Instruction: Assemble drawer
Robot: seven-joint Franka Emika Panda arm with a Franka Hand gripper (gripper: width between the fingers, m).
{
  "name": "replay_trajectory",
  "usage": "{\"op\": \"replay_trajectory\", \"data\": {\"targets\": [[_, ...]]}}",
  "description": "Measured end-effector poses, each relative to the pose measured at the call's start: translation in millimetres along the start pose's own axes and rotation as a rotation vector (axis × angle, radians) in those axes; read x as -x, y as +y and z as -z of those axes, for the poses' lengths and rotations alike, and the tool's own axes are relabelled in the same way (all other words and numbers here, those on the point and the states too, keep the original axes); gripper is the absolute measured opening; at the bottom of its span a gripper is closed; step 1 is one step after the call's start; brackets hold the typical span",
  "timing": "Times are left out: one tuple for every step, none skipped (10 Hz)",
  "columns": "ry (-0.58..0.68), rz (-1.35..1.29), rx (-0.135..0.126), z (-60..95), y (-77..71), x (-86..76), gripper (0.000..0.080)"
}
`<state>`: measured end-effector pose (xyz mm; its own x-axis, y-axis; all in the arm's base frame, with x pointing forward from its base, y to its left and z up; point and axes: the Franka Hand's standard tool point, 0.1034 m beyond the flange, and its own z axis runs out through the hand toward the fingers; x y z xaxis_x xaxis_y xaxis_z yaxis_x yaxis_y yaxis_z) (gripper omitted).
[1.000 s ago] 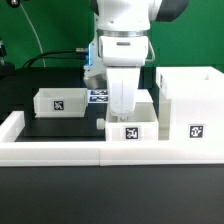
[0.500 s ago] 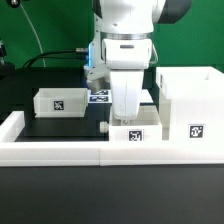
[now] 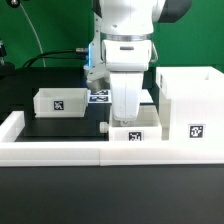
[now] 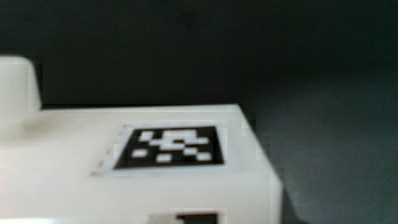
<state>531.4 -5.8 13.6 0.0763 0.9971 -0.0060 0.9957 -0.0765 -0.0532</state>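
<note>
A small white open-top tray [image 3: 134,133] with a square tag stands at the front middle, against the border rail. My gripper [image 3: 124,113] is lowered straight onto it, and its fingertips are hidden behind the tray's front wall. I cannot tell whether the fingers are open or shut. The wrist view is blurred and filled at the lower left by a white tagged surface of this tray [image 4: 173,148]. A second small tray [image 3: 58,101] stands at the exterior view's left. The tall open casing [image 3: 190,112] stands at the exterior view's right.
The long low white border rail [image 3: 60,150] runs along the front and turns back at the exterior view's left. The marker board [image 3: 99,96] lies behind the gripper on the black table. Cables hang at the back left.
The gripper was already down at the front tray one second ago. Over the last half second nothing visibly moved.
</note>
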Motion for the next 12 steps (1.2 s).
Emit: {"op": "replay_trajectory", "data": {"targets": [[0.001, 0.002, 0.002, 1.4, 2.0, -1.8, 0.0041], [0.002, 0.003, 0.004, 1.9, 3.3, -2.1, 0.0041], [0.003, 0.005, 0.003, 1.0, 2.9, -3.2, 0.0041], [0.005, 0.009, 0.002, -0.7, 2.1, -6.2, 0.0041], [0.006, 0.010, 0.006, -1.8, 2.4, -6.9, 0.0041], [0.006, 0.008, 0.006, -1.7, 2.5, -6.2, 0.0041], [0.006, 0.007, 0.006, -1.7, 2.5, -5.7, 0.0041], [0.006, 0.008, 0.009, -1.8, 2.7, -5.5, 0.0041], [0.007, 0.010, 0.013, -2.6, 1.9, -5.6, 0.0041], [0.006, 0.012, 0.014, -2.9, 1.6, -6.3, 0.0041], [0.006, 0.019, 0.020, -2.6, 2.2, -8.5, 0.0041], [0.004, 0.023, 0.022, -2.8, 2.0, -9.7, 0.0041]]}}
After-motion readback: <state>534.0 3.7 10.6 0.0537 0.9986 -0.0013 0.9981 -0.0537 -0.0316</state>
